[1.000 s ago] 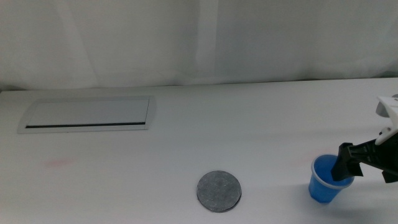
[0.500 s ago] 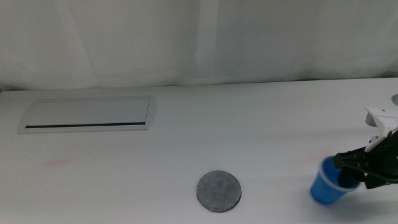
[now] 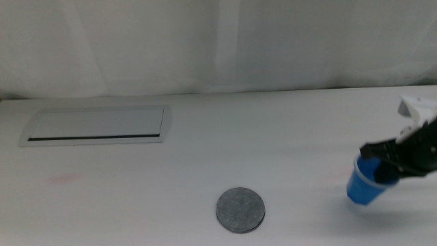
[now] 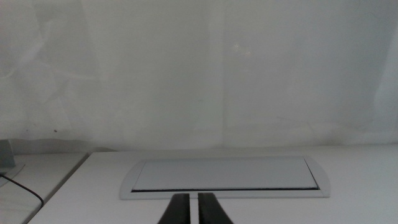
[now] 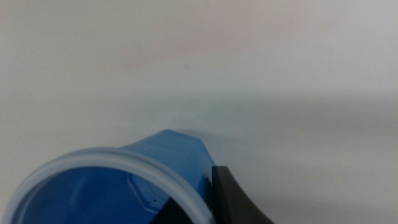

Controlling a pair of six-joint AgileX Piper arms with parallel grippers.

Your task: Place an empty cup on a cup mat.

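One wide white table carries a rectangular grey-white panel with a dark slot at far left; the round mottled grey cup mat lies near the front edge; right end effector pinches the empty blue cup by its white rim, tilted, near the right edge; left end effector waits, jaws together, facing the panel
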